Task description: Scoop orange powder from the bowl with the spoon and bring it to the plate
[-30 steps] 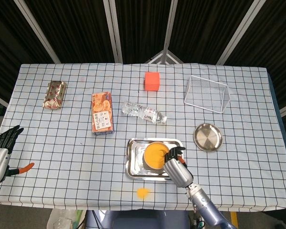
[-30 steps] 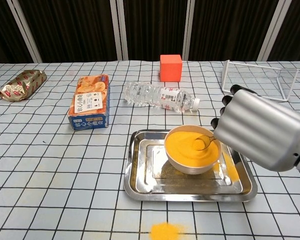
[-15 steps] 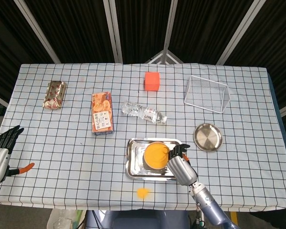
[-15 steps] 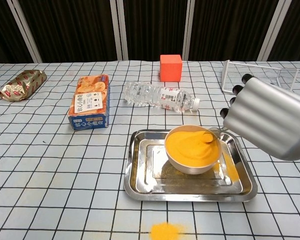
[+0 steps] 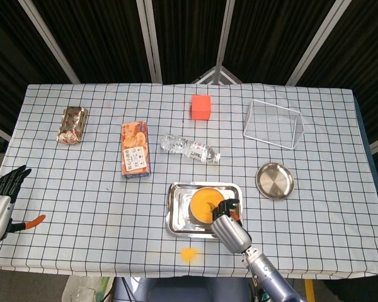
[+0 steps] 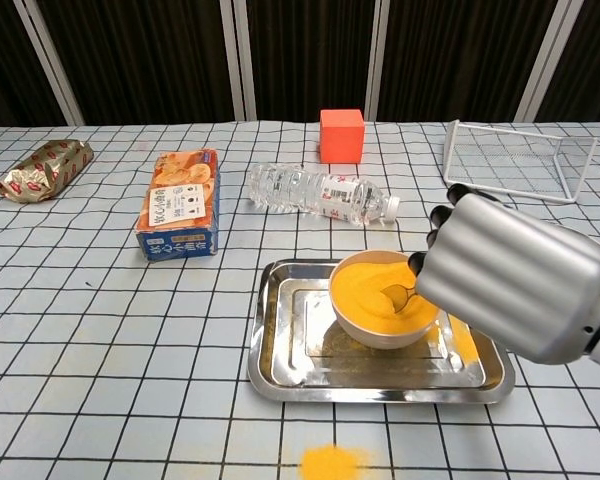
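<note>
Head view: the right robot hand [image 5: 227,221] hovers over the white bowl of orange powder [image 5: 203,206] in the steel tray [image 5: 176,216] near the table's front edge. The round metal plate [image 5: 274,180] looks bare; delivery remains. The left robot hand [image 5: 3,189] idles, fingers spread.

Chest view: the metal spoon [image 6: 395,294], held by the right robot hand [image 6: 510,275], dips into the powder; scooping appears underway.
</note>
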Robot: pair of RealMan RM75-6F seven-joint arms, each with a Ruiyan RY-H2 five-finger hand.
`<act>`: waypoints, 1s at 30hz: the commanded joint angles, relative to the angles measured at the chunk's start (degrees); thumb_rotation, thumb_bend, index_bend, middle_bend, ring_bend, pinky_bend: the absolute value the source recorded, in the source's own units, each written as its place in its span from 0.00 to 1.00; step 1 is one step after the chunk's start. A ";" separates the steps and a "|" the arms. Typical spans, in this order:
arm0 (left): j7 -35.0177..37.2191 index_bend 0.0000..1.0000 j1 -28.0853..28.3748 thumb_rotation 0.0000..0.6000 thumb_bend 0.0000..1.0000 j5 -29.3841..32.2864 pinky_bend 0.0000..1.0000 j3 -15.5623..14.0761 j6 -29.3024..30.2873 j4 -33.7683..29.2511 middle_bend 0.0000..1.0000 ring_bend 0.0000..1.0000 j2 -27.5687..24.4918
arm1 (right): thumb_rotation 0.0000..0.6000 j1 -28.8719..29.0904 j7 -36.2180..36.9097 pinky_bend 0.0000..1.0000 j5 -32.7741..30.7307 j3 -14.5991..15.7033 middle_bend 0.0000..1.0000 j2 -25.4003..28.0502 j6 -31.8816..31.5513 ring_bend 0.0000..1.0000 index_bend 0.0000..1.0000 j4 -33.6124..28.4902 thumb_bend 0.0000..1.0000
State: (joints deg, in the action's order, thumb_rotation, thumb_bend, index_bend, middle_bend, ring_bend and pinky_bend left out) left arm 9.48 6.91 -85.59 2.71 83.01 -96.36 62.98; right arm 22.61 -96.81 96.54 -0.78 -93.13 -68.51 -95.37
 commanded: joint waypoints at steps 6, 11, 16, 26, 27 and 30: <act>-0.12 0.00 -0.02 1.00 0.01 0.00 0.00 0.01 0.07 -0.02 0.00 0.00 0.04 | 1.00 -0.40 -0.22 0.51 -0.47 -0.93 0.62 0.15 -0.55 0.49 0.69 1.09 0.56; -0.12 0.00 -0.02 1.00 0.01 0.01 0.00 0.02 0.06 -0.04 0.00 0.00 0.03 | 1.00 -0.70 -0.04 0.51 -0.98 -1.70 0.62 0.65 -1.24 0.49 0.69 1.39 0.56; -0.14 0.00 -0.01 1.00 0.01 0.02 0.00 0.01 0.03 -0.04 0.00 0.00 0.03 | 1.00 -0.92 0.20 0.51 -1.52 -2.20 0.62 1.48 -1.58 0.49 0.69 1.04 0.56; -0.15 0.00 -0.06 1.00 0.01 -0.01 0.00 -0.01 0.11 -0.09 0.00 0.00 0.04 | 1.00 -1.14 1.55 0.51 -0.20 -0.17 0.62 1.74 -0.78 0.49 0.69 -1.64 0.56; -0.15 0.00 -0.06 1.00 0.01 0.02 0.00 -0.03 0.07 -0.09 0.00 0.00 0.03 | 1.00 -1.12 1.53 0.51 0.07 -0.03 0.62 1.73 -0.73 0.49 0.69 -1.72 0.56; -0.12 0.00 -0.03 1.00 0.01 -0.01 0.00 -0.04 0.00 -0.13 0.00 0.00 -0.01 | 1.00 -1.03 1.29 0.51 0.81 0.09 0.62 1.77 -0.66 0.49 0.69 -1.69 0.56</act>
State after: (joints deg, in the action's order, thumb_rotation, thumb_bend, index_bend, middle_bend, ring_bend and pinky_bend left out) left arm 9.36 6.88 -85.60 2.67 83.02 -96.49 62.96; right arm 21.55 -95.45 97.25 -0.73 -91.38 -69.20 -97.06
